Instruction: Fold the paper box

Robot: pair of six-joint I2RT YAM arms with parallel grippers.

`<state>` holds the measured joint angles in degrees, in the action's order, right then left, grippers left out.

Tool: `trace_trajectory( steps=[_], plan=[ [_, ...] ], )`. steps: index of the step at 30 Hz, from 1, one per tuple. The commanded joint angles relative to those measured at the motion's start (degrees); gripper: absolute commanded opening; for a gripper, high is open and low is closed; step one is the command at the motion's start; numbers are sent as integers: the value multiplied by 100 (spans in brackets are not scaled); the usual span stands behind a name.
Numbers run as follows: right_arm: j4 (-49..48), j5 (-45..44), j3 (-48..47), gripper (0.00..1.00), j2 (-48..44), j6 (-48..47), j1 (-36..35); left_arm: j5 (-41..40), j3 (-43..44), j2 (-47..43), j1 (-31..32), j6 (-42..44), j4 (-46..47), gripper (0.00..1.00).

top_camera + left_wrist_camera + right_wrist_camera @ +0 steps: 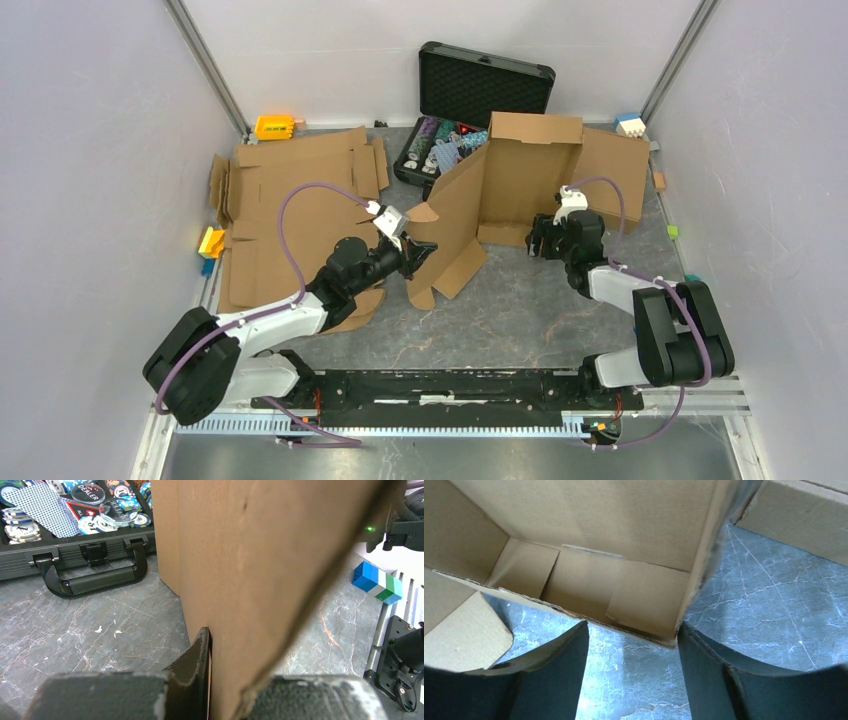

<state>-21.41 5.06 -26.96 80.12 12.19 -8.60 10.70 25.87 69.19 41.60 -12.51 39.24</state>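
The paper box (520,185) is brown cardboard, half raised in the middle of the table, with its back panel upright and its side flaps spread. My left gripper (415,258) is shut on the box's left side flap, which stands on edge. In the left wrist view that flap (260,555) fills the gap at the gripper (220,680) and presses against the left finger (197,665). My right gripper (545,238) is open at the box's low front wall. In the right wrist view the box's corner (624,580) sits just ahead of the gripper (631,645), by the right fingertip (704,665).
Flat cardboard sheets (290,215) lie at the left. An open black case (470,100) with chips stands behind the box; its handle (95,575) shows in the left wrist view. Toy bricks (210,243) (630,124) lie at the edges, and an orange object (273,126) at the back left. The enclosure walls are close.
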Motion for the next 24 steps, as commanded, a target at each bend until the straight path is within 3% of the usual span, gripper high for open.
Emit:
trace_trajectory(
  steps=[1, 8, 13, 21, 24],
  plan=[
    [-255, -165, -294, 67, 176, 130, -86, 266, 50, 122, 58, 12, -267, 12],
    [-218, -1094, -397, 78, 389, 582, -148, 275, 58, 188, 58, 3, -233, 12],
    [-201, -1196, -566, 90, 606, 627, -157, 284, 58, 201, 58, 3, -227, 12],
    [-181, -1185, -813, 91, 982, 577, -159, 301, 75, 250, 58, 5, -232, 12],
    [-261, -1157, -857, 96, 994, 518, -158, 292, 93, 280, 58, 4, -220, 12]
  ],
)
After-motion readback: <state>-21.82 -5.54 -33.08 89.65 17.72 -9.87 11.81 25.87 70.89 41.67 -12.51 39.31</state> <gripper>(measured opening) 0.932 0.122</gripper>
